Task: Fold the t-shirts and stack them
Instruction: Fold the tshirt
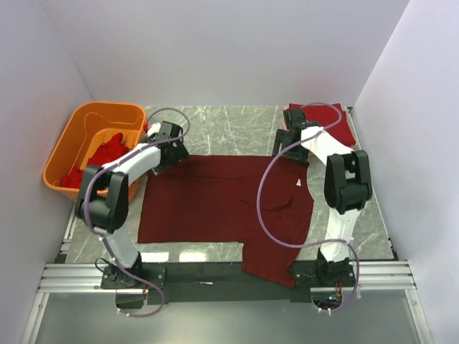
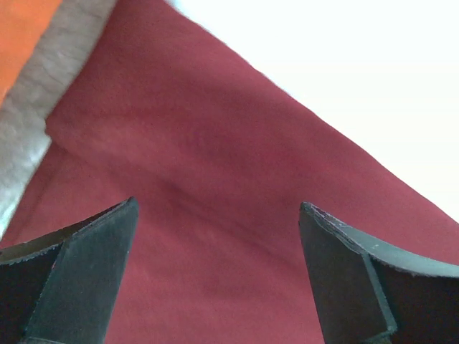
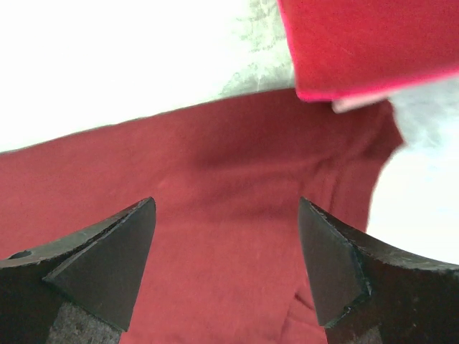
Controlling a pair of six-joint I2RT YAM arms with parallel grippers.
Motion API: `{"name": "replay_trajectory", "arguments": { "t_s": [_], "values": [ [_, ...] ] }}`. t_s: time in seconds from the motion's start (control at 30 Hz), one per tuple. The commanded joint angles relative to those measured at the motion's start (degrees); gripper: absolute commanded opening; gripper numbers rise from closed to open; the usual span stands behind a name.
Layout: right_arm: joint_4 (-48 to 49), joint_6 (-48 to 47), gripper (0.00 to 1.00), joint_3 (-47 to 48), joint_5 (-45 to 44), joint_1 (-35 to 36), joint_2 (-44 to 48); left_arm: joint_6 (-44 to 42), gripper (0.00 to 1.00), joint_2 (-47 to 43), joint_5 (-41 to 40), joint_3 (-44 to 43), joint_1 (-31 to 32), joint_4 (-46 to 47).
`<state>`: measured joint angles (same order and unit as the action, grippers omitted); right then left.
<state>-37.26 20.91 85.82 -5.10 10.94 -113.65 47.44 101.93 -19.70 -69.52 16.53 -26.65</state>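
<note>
A dark maroon t-shirt lies spread flat on the table, one part reaching the near edge. My left gripper is open, just above the shirt's far left corner; the left wrist view shows the maroon cloth between its fingers. My right gripper is open over the shirt's far right corner; the right wrist view shows the same cloth below it. A brighter red folded t-shirt lies at the far right, its edge also in the right wrist view. More red shirts sit in the orange tub.
An orange plastic tub stands at the far left, its wall showing in the left wrist view. The grey marble table is bounded by white walls. Purple cables loop over both arms.
</note>
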Motion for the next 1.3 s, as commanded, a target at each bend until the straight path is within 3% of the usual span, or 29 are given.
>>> {"name": "replay_trajectory", "arguments": {
  "t_s": [0.0, 0.17, 0.3, 0.47, 0.63, 0.8, 1.0, 1.1, 1.13, 1.27],
  "values": [
    [1.0, 0.9, 0.86, -2.0, -1.2, 0.9, 10.1, 0.8, 0.99, -7.4, -1.7, -1.2, 3.1, -2.4],
    [6.9, 4.3, 0.87, -12.5, 1.4, 2.3, 21.3, 5.4, 0.99, -17.0, -3.3, 4.1, 8.1, -7.4],
    [11.9, 7.2, 0.87, -20.0, 3.3, 2.4, 28.9, 12.0, 1.0, -27.9, -3.0, 15.5, 10.7, -13.7],
    [12.6, 8.2, 0.87, -24.3, 3.3, 2.4, 33.5, 28.0, 0.99, -45.5, -3.1, 32.7, 10.7, -27.1],
    [14.4, 8.6, 0.87, -26.7, 4.7, 2.5, 34.7, 42.6, 1.0, -57.4, 2.3, 43.2, 10.8, -26.3],
    [15.0, 8.3, 0.87, -27.2, 4.8, 2.4, 35.0, 45.7, 0.99, -57.7, 1.2, 45.5, 10.4, -25.6],
    [14.9, 8.0, 0.87, -27.8, 4.2, 2.4, 35.2, 46.3, 0.93, -45.9, 0.7, 43.3, 9.7, -25.7],
    [14.4, 7.9, 0.87, -27.6, 3.9, 2.3, 35.6, 47.1, 0.81, -40.2, 0.1, 42.1, 9.6, -26.0],
    [14.3, 7.9, 0.87, -27.5, 3.9, 2.2, 35.7, 47.2, 0.72, -39.5, -0.1, 41.8, 9.5, -25.9],
    [13.7, 7.9, 0.87, -27.2, 4.1, 2.2, 35.7, 47.5, 0.52, -38.1, -0.1, 41.2, 9.3, -26.5]
  ]
}}
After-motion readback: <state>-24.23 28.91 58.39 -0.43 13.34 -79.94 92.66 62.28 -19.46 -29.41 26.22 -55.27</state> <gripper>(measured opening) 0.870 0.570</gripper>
